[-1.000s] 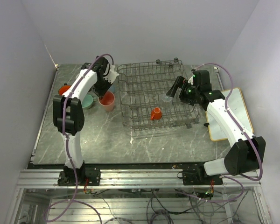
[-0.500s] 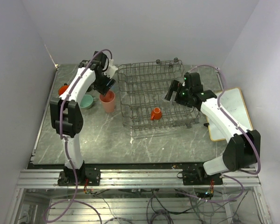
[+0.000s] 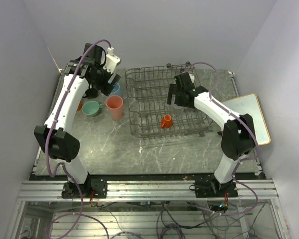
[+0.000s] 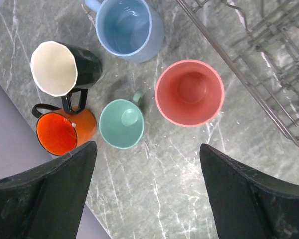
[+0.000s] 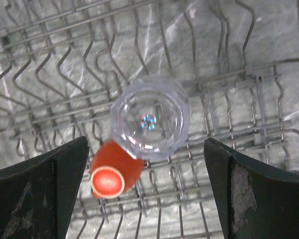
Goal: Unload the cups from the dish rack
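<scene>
Left of the dish rack point(image 3: 149, 94), a blue mug point(image 4: 129, 27), black mug point(image 4: 65, 67), orange mug point(image 4: 65, 132), green cup point(image 4: 122, 123) and pink tumbler point(image 4: 189, 93) are set on the table point(image 3: 114, 144); the left gripper point(image 4: 148, 194) is held wide open above them. The right gripper point(image 5: 147, 194) is spread wide over a clear glass point(image 5: 150, 117), seemingly untouched, in the rack beside a small orange cup point(image 5: 114, 172)
</scene>
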Controlling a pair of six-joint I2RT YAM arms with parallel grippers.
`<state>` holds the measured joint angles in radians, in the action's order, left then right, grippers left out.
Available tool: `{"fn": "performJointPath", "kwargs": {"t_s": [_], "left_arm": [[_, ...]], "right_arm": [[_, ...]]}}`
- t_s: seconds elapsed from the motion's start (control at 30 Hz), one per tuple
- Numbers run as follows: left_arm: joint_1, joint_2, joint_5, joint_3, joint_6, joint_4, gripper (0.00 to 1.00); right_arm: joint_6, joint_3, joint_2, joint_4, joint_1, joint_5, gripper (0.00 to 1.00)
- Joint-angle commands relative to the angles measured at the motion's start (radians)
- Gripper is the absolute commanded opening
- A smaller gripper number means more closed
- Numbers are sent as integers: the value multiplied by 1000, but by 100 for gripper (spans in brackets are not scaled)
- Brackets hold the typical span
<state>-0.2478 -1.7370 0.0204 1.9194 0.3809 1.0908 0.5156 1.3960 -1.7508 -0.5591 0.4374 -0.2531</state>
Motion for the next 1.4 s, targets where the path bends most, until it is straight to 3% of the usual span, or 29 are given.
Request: {"fn": "performJointPath", "kwargs": {"t_s": [0.0,0.43,0.6,0.87,1.07,1.37], "left_arm": [[-2,84,81,-5,-23,81,97],[18,239,188,-54,-69,136,100],[19,280,176,-91,-66,141,100],[21,315,178,-107,-72,157,100],[21,320,168,-109,-68,155,100],[21,389,222,-196,-18,78,100]], "right_arm": [[-35,95,-79,-39,24,-136,100],[-49,138,-210,-64,42,-253,99],[-53,138,-226,-49,42,-237,92],[-74,123,-225,-25,42,-212,67],[-67,100,-200,-17,26,-176,41],[-90,175,-86,-73,26,-146,30]]}}
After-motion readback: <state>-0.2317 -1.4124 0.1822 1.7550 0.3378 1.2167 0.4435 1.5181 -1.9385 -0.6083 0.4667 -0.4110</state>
